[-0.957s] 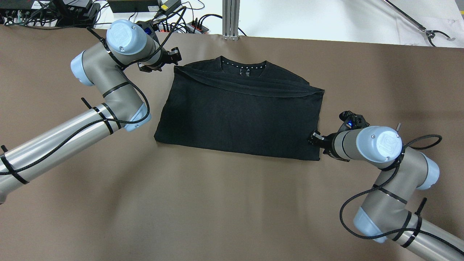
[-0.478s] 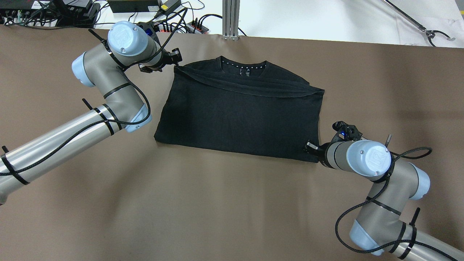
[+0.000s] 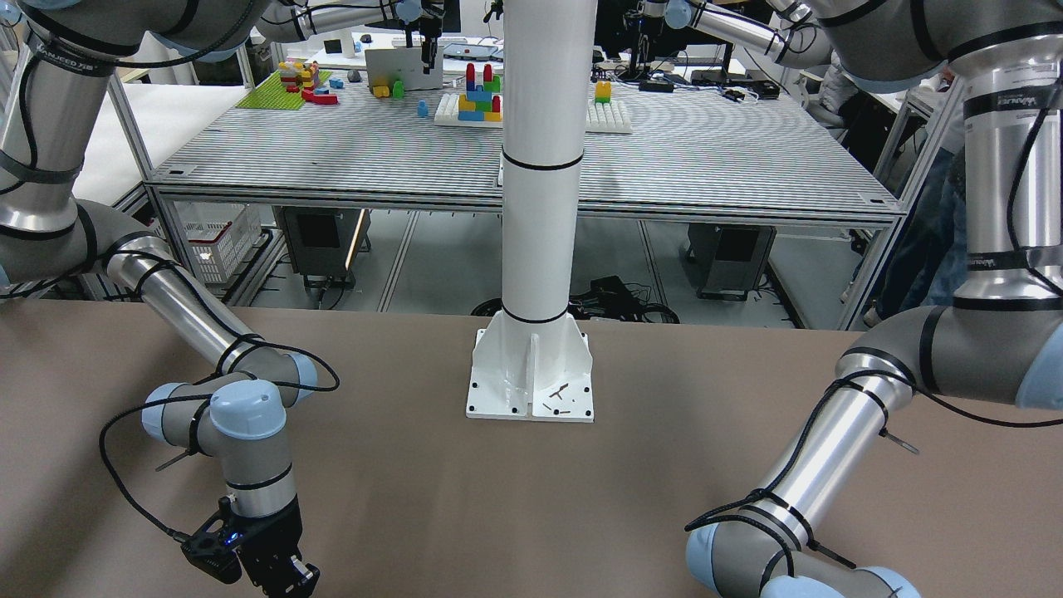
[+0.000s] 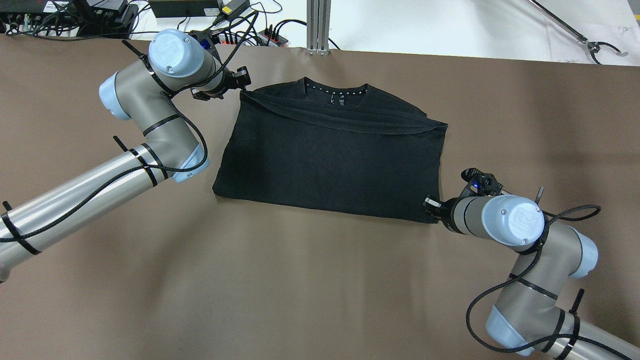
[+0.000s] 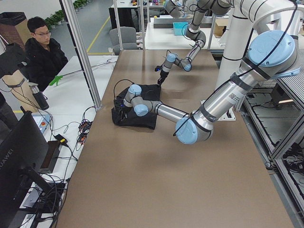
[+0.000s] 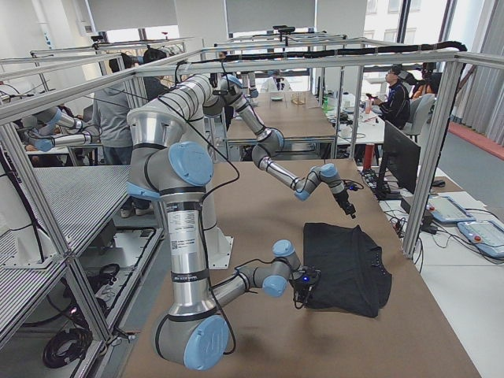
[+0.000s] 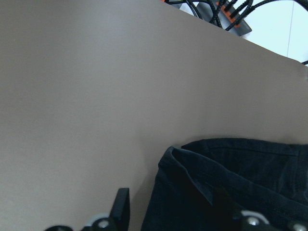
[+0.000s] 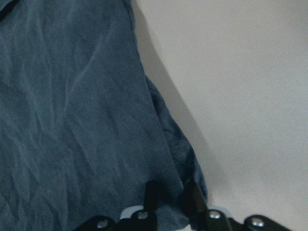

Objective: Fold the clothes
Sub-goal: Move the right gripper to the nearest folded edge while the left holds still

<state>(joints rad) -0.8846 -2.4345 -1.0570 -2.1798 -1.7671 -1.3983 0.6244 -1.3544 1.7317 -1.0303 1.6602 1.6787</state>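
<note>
The clothes (image 4: 330, 160) are one black T-shirt lying folded flat on the brown table, collar toward the far edge. My left gripper (image 4: 243, 84) is at the shirt's far left corner. In the left wrist view it (image 7: 185, 216) is open, its fingers wide apart either side of that corner (image 7: 192, 163). My right gripper (image 4: 434, 210) is at the near right corner. In the right wrist view it (image 8: 172, 195) is partly open and closing, with the fabric edge (image 8: 159, 144) between its fingers. The front-facing view shows the right gripper (image 3: 274, 573) but not the shirt.
A white pillar on a base plate (image 3: 531, 374) stands on the robot's side of the table. Cables and power strips (image 4: 225, 20) and an aluminium post (image 4: 318, 25) lie past the far edge. A person (image 5: 42, 52) sits beyond that edge.
My right gripper has moved along the shirt's right edge toward the near corner and now sits on it. The left arm has barely shifted and the shirt lies as before.
</note>
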